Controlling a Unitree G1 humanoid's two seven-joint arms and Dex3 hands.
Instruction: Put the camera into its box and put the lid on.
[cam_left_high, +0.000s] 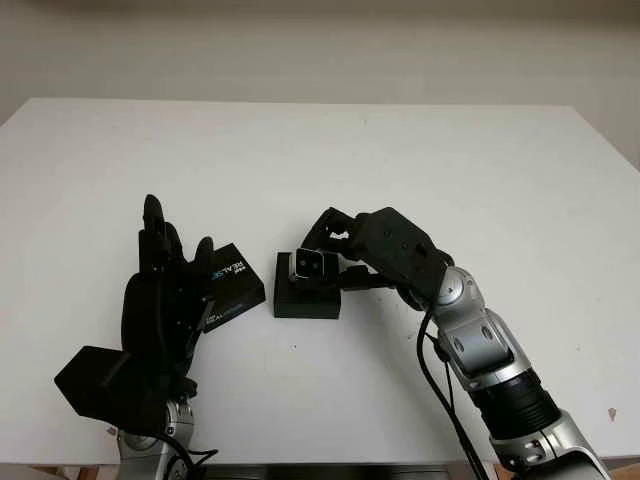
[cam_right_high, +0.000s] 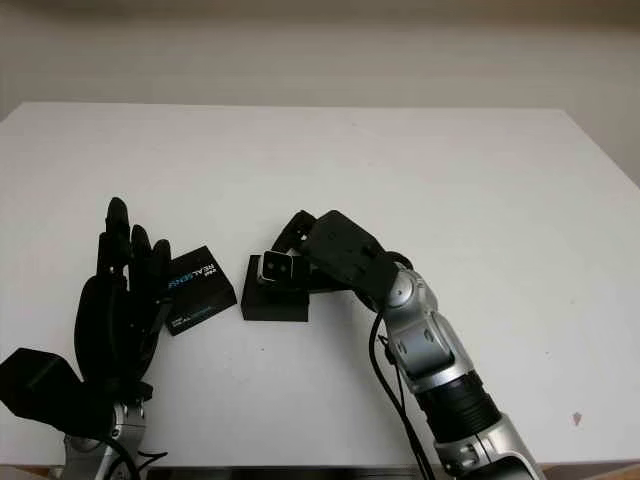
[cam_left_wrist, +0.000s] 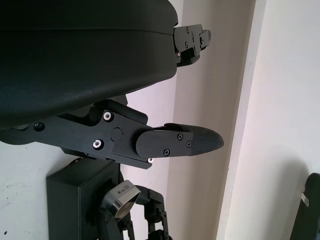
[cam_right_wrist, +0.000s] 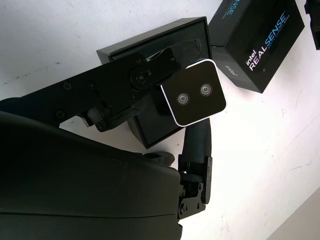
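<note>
Camera (cam_right_wrist: 196, 100), small, silver-edged w/ black face and two lenses, is pinched in the right hand (cam_left_high: 335, 262) fingers, directly over the open black box (cam_left_high: 307, 298). In the right wrist view the lens face points toward the cam, a finger (cam_right_wrist: 120, 80) lies along one side of it and another finger (cam_right_wrist: 199, 142) sits under it; can't tell if the camera's underside touches the box interior yet. Box sits on the white table (cam_left_high: 400, 160) near the front-center, open side up, inside looks dark, nothing else visible in it. Lid (cam_left_high: 232, 283), black w/ "intel REALSENSE" print, lies flat on the table just beside the box on the robot's left, rotated at an angle to it, a narrow gap between the two, not touching. Left hand (cam_left_high: 165, 285) is right next to the lid on its outer side, fingers pointing away from the robot, released, holding nothing; from the head views its fingertips overlap the lid's near corner, can't tell if there's contact. Left wrist view shows a left-hand finger (cam_left_wrist: 177, 141) extended over the table, w/ the box and camera beyond it. Right arm (cam_left_high: 485, 350) comes in from bottom right, forearm angled toward the box. Rest of table bare white.
</note>
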